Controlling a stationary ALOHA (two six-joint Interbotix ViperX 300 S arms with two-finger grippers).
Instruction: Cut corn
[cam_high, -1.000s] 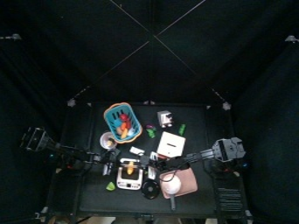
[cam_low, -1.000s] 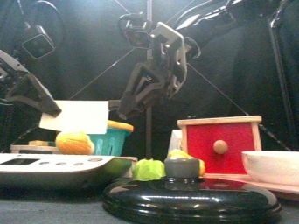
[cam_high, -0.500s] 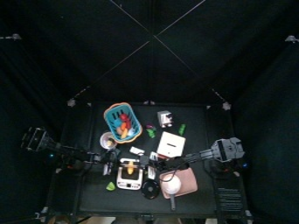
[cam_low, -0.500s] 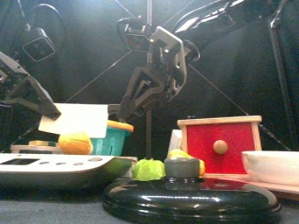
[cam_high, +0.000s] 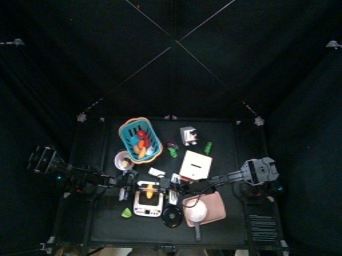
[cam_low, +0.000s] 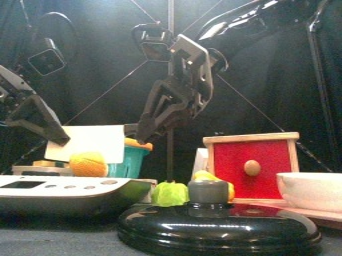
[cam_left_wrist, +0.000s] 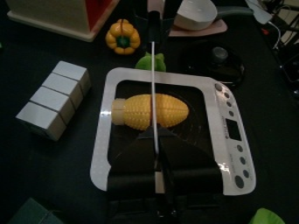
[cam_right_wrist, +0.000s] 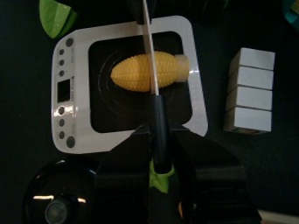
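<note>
The corn (cam_left_wrist: 152, 111) lies on a white induction cooktop (cam_left_wrist: 111, 131) straight ahead of both claws. The left claw (cam_left_wrist: 162, 171) is clenched on a knife (cam_left_wrist: 159, 61), the right claw (cam_right_wrist: 162, 166) on the same knife's handle, the blade crossing the cob

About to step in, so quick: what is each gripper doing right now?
Left gripper: shut on a knife, blade over the corn.
Right gripper: shut on the handle of the same knife.
</note>
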